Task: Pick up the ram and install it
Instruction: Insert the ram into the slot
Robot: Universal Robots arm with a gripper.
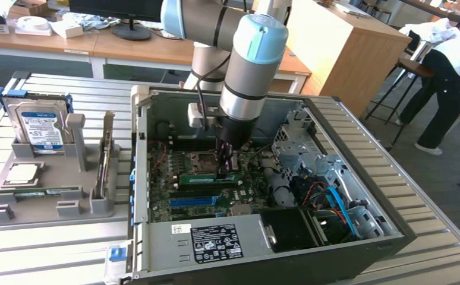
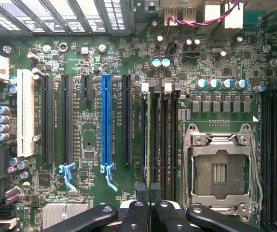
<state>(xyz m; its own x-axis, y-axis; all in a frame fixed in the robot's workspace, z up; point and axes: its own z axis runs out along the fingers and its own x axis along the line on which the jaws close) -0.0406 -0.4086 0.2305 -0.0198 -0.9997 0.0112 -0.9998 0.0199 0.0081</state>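
1. Nearest the exterior view's camera is the silver power supply (image 1: 206, 240) with its large black label. It lies along the near edge of the open computer case (image 1: 349, 122).
2. The slatted metal table (image 1: 47, 255) carries the case and, toward the exterior view's left, a grey holder (image 1: 56, 205).
3. The case lies on its side with the cover off, and the green motherboard (image 1: 166, 193) faces up.
4. The arm (image 1: 250, 65) reaches straight down into the case, over the board.
5. A person (image 1: 452, 71) in a white top and dark trousers bends over well behind the table, at the exterior view's right.
6. A hard drive (image 1: 41, 124) with a white-blue label stands upright at the holder's far end.
7. The ram (image 1: 206, 176) stands on edge and level over the memory slots, just beside the empty processor socket (image 2: 220, 166). In the wrist view the ram (image 2: 146, 145) is a thin line running along one slot. Whether it is fully seated I cannot tell.
8. The hand (image 1: 228, 161) is narrow, its black fingers (image 2: 170, 212) pinched together on the ram's top edge.
9. The blue slot (image 2: 106, 121) runs parallel to the ram, a few slots away from it.
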